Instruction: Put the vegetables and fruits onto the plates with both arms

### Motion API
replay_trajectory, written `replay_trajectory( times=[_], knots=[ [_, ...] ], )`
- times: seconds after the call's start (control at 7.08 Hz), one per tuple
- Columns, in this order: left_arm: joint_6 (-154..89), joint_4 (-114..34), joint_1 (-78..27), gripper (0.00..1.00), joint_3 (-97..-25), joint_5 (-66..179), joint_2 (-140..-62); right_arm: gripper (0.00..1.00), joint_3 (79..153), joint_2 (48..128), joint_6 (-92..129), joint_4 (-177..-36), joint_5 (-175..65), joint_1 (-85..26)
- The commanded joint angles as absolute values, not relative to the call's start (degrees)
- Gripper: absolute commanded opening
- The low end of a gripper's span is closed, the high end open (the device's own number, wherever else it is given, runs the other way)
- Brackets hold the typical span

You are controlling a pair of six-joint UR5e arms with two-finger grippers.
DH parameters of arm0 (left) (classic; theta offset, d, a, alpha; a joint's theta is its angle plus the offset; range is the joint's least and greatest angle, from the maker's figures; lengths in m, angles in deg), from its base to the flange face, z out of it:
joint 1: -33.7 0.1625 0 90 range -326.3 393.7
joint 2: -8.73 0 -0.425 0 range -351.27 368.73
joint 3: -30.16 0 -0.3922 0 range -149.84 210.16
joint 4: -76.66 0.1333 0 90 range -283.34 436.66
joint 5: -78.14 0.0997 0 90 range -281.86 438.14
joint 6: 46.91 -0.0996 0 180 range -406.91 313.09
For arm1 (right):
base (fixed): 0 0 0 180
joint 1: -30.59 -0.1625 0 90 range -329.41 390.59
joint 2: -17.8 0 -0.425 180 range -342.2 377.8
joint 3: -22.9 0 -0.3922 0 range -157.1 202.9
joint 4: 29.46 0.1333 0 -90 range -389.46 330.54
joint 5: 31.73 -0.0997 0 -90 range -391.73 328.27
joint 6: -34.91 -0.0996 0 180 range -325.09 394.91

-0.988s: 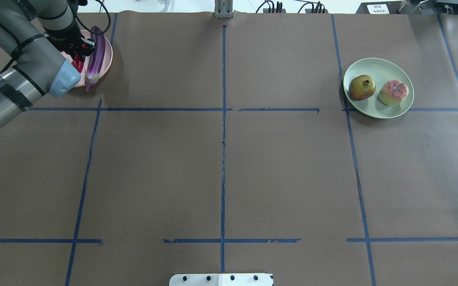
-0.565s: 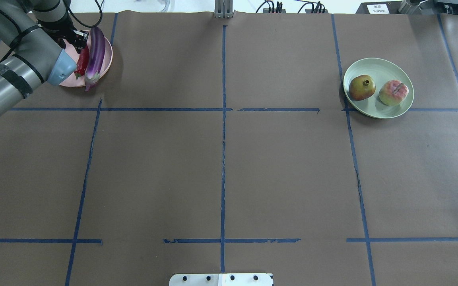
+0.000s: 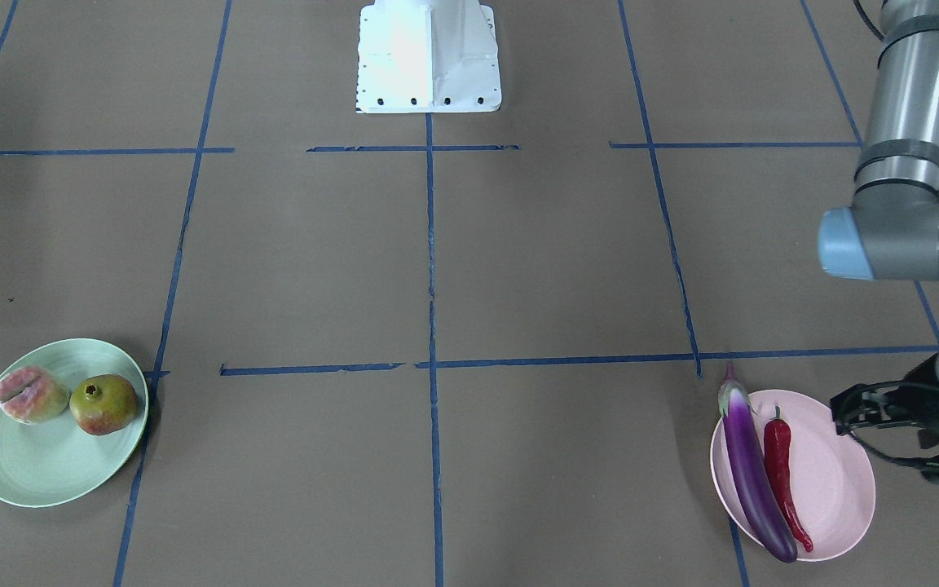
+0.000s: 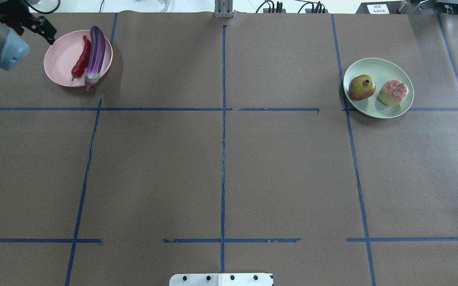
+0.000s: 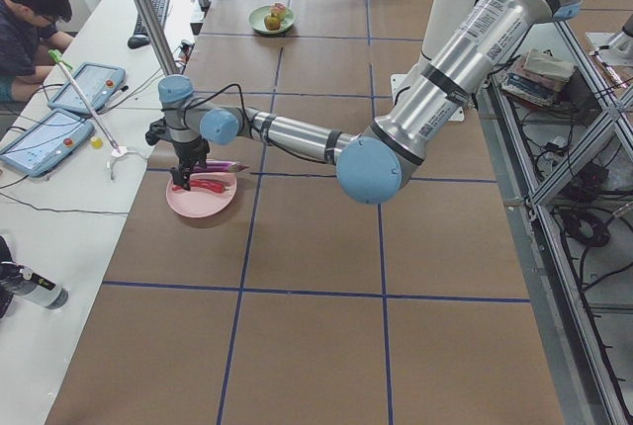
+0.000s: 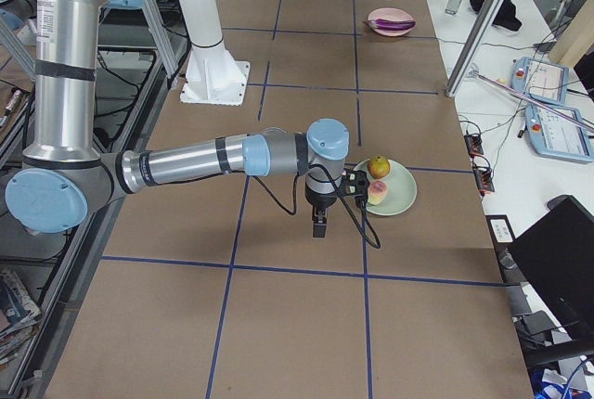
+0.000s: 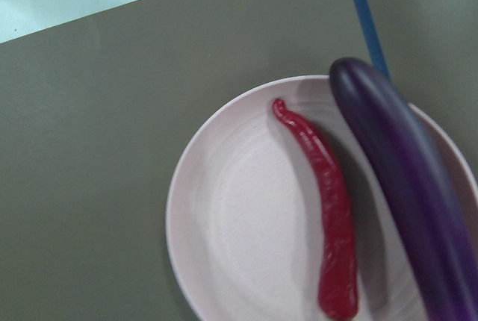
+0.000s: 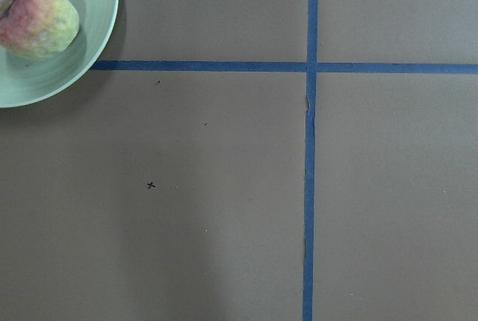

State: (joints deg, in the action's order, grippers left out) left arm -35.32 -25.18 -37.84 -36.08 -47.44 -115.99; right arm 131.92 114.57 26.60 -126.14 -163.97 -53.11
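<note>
The purple eggplant (image 4: 96,51) and the red chili pepper (image 4: 82,59) lie side by side on the pink plate (image 4: 60,59) at the far left; they also show in the left wrist view, eggplant (image 7: 403,187) and chili (image 7: 328,216). My left gripper (image 4: 44,33) hovers open and empty by the plate's outer far rim. The pomegranate (image 4: 361,87) and the peach (image 4: 393,92) sit on the green plate (image 4: 384,67) at the right. My right gripper (image 6: 318,227) hangs over the table beside the green plate (image 6: 399,197); I cannot tell if it is open or shut.
The white robot base (image 3: 429,57) stands at the table's near edge. Blue tape lines (image 4: 223,119) cross the brown table cover. A person (image 5: 30,10) sits at a side desk with tablets (image 5: 45,138) beyond the pink plate.
My left gripper has pulled back from over the pink plate toward its outer far edge. The chili, half hidden under the gripper before, now lies in full view beside the eggplant.
</note>
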Motion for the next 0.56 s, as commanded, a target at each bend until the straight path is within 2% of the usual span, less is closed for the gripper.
replay_trajectory(
  times=[0.0, 0.28, 0.42],
  knots=[
    [-52.37, -21.38, -48.08, 1.00, -37.61, -54.03, -110.46, 1.00, 131.88, 114.57, 26.65, -126.14, -163.92, -52.99],
    [-60.95, -15.74, -57.14, 1.00, -38.57, -54.48, -105.38, 1.00, 131.88, 114.57, 26.56, -126.14, -163.92, -52.99],
    [-60.71, -9.19, -60.22, 1.00, -42.06, -54.49, -102.22, 1.00, 131.97, 114.57, 26.56, -126.14, -164.00, -52.99]
  ],
)
